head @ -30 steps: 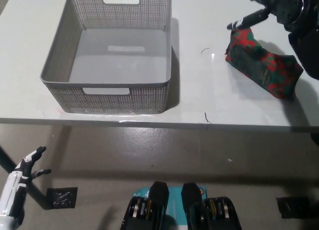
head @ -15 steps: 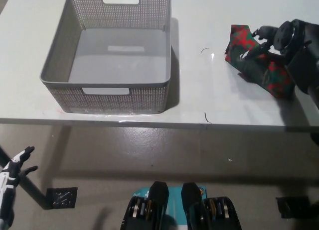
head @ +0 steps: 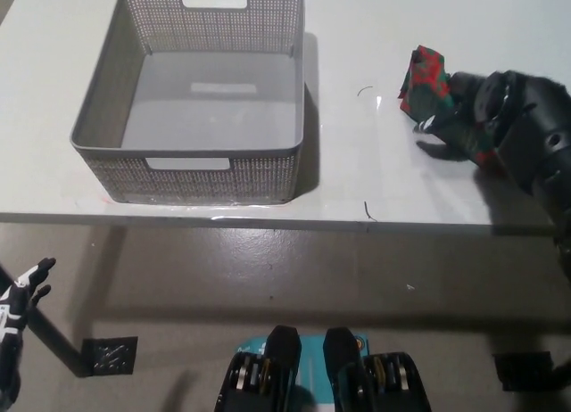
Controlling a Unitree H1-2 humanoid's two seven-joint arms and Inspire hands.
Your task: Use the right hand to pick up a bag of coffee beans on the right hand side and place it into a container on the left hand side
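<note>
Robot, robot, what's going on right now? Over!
Right hand down on the coffee bag, fingers around it, bag on the table. Left hand open, low beside the table. Basket empty, path to it clear.

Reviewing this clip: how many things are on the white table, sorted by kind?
Grey perforated baskets: 1
Red-and-green coffee bean bags: 1, under the black right hand
Total: 2
The white left hand rests low at the left, off the table.
</note>
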